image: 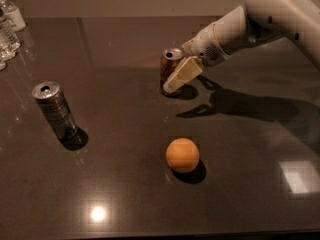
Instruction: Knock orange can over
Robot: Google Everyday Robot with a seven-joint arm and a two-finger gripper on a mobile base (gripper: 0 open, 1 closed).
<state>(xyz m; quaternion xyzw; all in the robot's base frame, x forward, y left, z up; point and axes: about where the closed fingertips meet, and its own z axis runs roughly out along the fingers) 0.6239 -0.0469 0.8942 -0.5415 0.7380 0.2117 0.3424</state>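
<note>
The orange can point(169, 66) stands on the dark table near the back middle, with coppery brown sides and a silver top. My gripper point(180, 76) reaches in from the upper right on a white arm. Its cream finger point(184, 73) is in front of the can's right side and covers part of it.
A silver-grey striped can point(54, 109) stands at the left. An orange ball point(182, 155) lies in front of the orange can. Clear water bottles point(9, 26) stand at the far left corner. A bright light reflection shows on the table point(125, 194) near the front.
</note>
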